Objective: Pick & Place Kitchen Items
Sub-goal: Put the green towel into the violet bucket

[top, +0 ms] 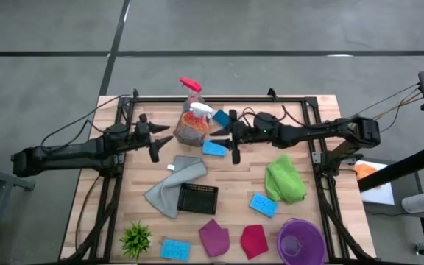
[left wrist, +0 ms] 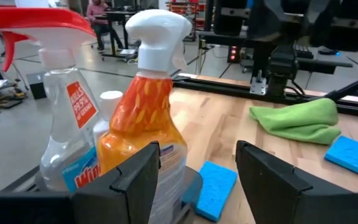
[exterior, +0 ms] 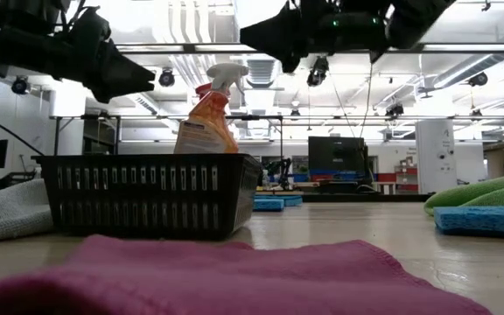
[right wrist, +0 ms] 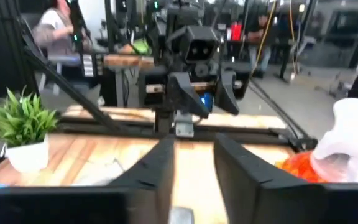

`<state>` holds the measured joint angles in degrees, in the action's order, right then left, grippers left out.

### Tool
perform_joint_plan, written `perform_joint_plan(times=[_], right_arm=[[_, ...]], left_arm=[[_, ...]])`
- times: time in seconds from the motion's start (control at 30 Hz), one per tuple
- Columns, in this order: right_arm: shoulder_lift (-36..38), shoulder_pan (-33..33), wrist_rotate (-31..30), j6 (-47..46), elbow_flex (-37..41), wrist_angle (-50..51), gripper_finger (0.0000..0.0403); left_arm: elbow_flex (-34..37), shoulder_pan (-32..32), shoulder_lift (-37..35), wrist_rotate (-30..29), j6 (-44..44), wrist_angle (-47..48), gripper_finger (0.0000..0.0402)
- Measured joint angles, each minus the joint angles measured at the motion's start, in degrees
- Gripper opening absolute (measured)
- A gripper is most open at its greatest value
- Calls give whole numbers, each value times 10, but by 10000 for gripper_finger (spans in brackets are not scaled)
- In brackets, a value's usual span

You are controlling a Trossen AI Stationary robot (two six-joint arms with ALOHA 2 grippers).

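1. Kitchen items are spread over the wooden surface (top: 230, 177): the orange spray bottle (top: 193, 125) with a white trigger stands at the far middle, and the clear spray bottle (top: 191, 91) with a red trigger stands just behind it, close or touching.
2. I see my left gripper (top: 157, 140) just left of the orange bottle, raised above the surface; its fingers (left wrist: 137, 180) stand apart with nothing between them, and the orange bottle sits right in front of them.
3. My right gripper (top: 232, 137) is just right of the two bottles, also raised. Its fingers (right wrist: 160, 168) are slightly apart and hold nothing.
4. One blue sponge (top: 214, 148) lies on the surface between the two grippers, and another blue sponge (top: 221, 118) shows just beside the right gripper.
5. A grey cloth (top: 174, 184) lies in the middle left, touching the black basket (top: 197, 198) at its near right.
6. On the right lies the green cloth (top: 285, 179), with a third blue sponge (top: 263, 204) nearer me.
7. Along the near edge, left to right: a small green plant (top: 136, 238), a fourth blue sponge (top: 175, 249), the magenta cloth (top: 214, 237), the red cloth (top: 254, 241) and a purple bowl (top: 300, 241).
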<state>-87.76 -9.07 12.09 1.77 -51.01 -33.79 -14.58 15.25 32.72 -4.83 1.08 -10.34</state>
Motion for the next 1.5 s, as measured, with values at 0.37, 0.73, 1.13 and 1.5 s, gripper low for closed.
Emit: perform_joint_plan(times=[0.37,0.73,1.13,1.5], right_arm=[[69,64,-12,31,-122,494,299],[109,181,-50,-116,-113,735,304],[113,275,-95,-310,-67,924,304],[127,269,-93,-343,42,938,304]], left_arm=[[0,0,0,4,-9,2,216],[-1,0,0,4,-12,13,216],[-1,0,1,4,-11,14,216],[-1,0,1,4,-11,14,216]])
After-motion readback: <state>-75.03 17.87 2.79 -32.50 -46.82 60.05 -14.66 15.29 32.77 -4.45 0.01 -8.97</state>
